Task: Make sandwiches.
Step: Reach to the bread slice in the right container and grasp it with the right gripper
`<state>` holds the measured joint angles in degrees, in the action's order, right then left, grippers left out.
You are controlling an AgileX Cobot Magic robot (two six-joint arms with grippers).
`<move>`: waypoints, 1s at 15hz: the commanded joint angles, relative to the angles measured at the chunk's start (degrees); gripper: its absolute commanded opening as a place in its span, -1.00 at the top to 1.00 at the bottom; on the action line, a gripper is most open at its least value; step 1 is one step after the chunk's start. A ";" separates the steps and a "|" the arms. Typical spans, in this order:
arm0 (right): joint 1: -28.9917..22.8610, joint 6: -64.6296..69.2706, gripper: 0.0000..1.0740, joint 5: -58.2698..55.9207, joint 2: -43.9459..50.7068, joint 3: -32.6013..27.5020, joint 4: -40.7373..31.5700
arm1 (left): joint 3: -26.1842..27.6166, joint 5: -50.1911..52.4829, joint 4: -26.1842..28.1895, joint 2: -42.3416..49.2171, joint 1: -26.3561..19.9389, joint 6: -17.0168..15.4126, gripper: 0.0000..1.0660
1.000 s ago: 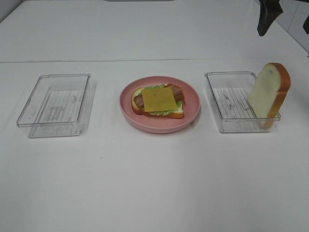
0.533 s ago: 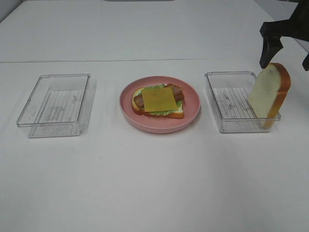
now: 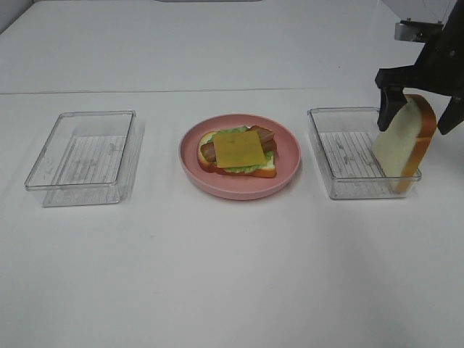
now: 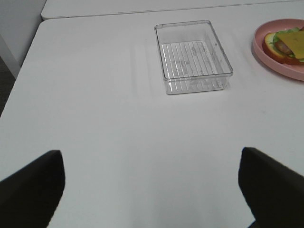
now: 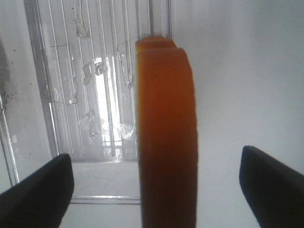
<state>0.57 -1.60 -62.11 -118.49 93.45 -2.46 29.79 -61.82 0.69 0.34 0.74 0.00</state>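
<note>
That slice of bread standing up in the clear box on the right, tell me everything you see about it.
The toy bread slice with white face and orange-brown crust stands nearly upright, tilted, its lower end inside the clear plastic rectangular tray on the right, leaning on the tray's right wall. It looks like soft foam. The right gripper hangs above it, open, one finger on each side of its top edge, not clamping it. From the wrist camera only its crust edge shows.

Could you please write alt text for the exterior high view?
An open black right claw straddles an upright white toy bread slice leaning in the right clear plastic tray. An open-faced sandwich sits on a round pink plate; another clear tray stands left.
</note>
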 commanded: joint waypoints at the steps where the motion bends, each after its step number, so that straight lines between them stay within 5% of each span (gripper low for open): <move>1: 0.23 -0.86 -0.69 1.03 -1.89 -0.23 -0.80 | -0.17 0.23 0.34 0.11 -0.06 -0.46 -0.71; 7: 0.23 -0.97 -0.59 2.29 -4.01 -0.23 -1.43 | -0.17 0.23 0.34 0.11 -0.06 -0.46 -0.71; 10: 0.23 -0.52 -0.39 2.81 -4.07 -0.23 -1.60 | -0.17 0.23 0.34 0.11 -0.06 -0.46 -0.71; 15: 0.23 0.40 0.53 2.69 -4.07 -0.23 -1.55 | -0.17 0.23 0.34 0.11 -0.06 -0.46 -0.71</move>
<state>0.57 -1.09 -59.70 -122.33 93.45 -3.67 29.79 -61.82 0.69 0.34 0.74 0.00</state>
